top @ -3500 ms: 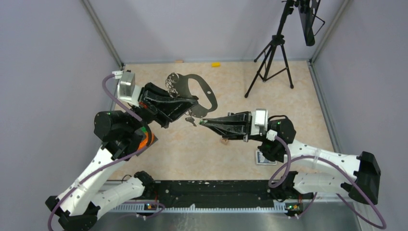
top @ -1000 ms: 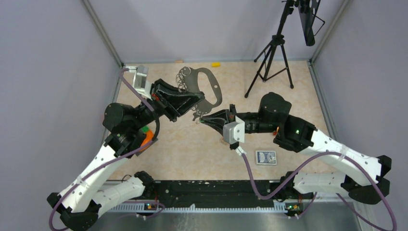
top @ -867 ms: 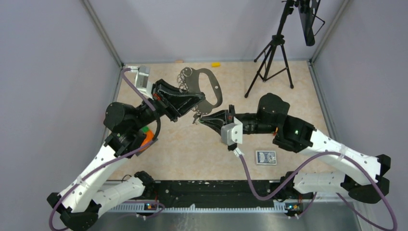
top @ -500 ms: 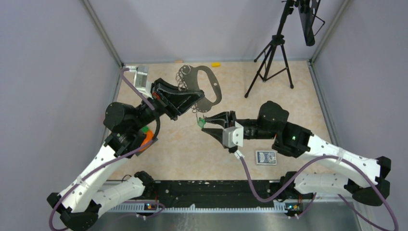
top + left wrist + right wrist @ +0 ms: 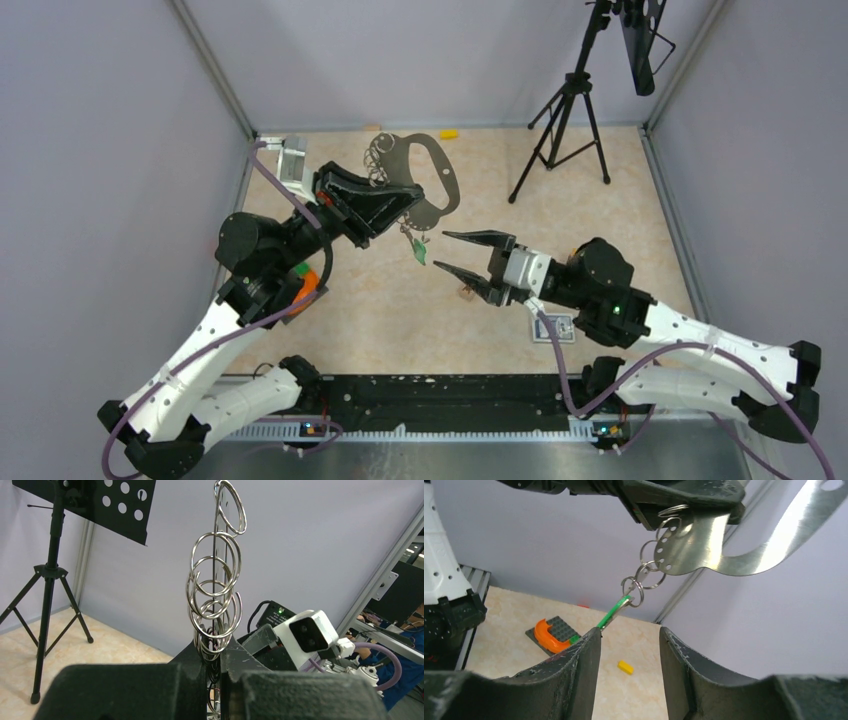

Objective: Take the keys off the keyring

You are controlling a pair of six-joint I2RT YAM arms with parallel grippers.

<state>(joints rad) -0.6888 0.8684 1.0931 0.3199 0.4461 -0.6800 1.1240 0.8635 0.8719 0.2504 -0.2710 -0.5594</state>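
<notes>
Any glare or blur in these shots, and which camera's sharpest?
Top external: evenly lit, sharp throughout, soft shadows only. Left wrist: split rings crisp, left pincer up close blurred. Right wrist: glare streaks the keyring; green key clear, right pincer soft.

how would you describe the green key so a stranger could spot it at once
Find the left gripper, pinching a big flat grey keyring up in the air. A short chain of small silver rings hangs from its holed edge, and the green key dangles at the bottom, just ahead of the open right gripper. It is the only bright green thing hanging there.
</notes>
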